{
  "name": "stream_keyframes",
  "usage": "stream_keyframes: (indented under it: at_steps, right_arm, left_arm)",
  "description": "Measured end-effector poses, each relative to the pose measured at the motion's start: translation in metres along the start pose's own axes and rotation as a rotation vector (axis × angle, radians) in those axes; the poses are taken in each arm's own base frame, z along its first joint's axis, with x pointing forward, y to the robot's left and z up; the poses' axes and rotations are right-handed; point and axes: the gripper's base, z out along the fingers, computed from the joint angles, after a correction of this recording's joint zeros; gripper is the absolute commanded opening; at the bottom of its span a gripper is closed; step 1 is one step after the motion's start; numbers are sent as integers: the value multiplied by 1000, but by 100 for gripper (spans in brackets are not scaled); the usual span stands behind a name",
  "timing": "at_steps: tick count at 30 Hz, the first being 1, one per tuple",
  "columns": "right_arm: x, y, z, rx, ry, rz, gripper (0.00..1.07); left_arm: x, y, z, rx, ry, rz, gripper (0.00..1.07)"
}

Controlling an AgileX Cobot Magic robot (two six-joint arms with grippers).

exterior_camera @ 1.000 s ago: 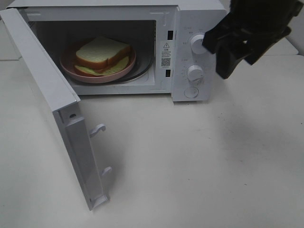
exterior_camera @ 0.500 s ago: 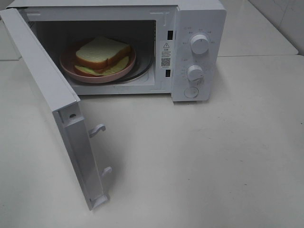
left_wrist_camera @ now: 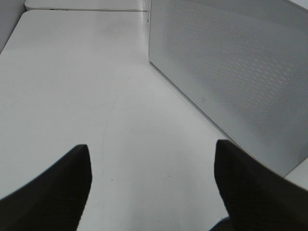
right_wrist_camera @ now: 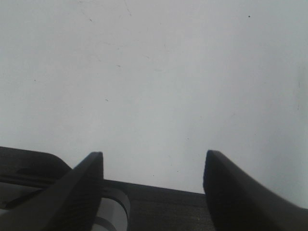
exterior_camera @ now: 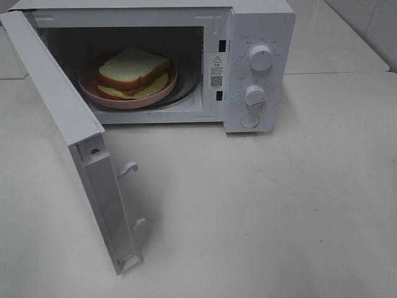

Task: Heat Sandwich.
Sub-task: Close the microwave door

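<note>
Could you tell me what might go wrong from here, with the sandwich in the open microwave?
1. The door stands wide open. The open left gripper is beside its outer face, and an off-centre push might slide the microwave instead of latching the door.
2. The pink plate sits near the cavity's front edge, so the closing door could possibly nudge it and the sandwich.

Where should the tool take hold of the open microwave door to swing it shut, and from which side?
Probably the free edge of the door, where leverage is greatest, approached from the left on its outer face. The latch hooks jut from the inner face, so stay clear of those.
</note>
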Motion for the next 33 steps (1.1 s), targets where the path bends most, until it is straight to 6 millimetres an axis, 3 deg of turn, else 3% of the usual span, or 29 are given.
stream_keyframes:
  at_steps: [4,13,33]
  right_arm:
    - [32,0,5,0,-33,0,61]
    - [78,1,11,1,-131,1,61]
    - [117,2,-11,0,-503,12,61]
  left_arm:
    - [0,0,0,0,0,0,68]
    - [0,0,0,0,0,0,68]
    - [0,0,0,0,0,0,68]
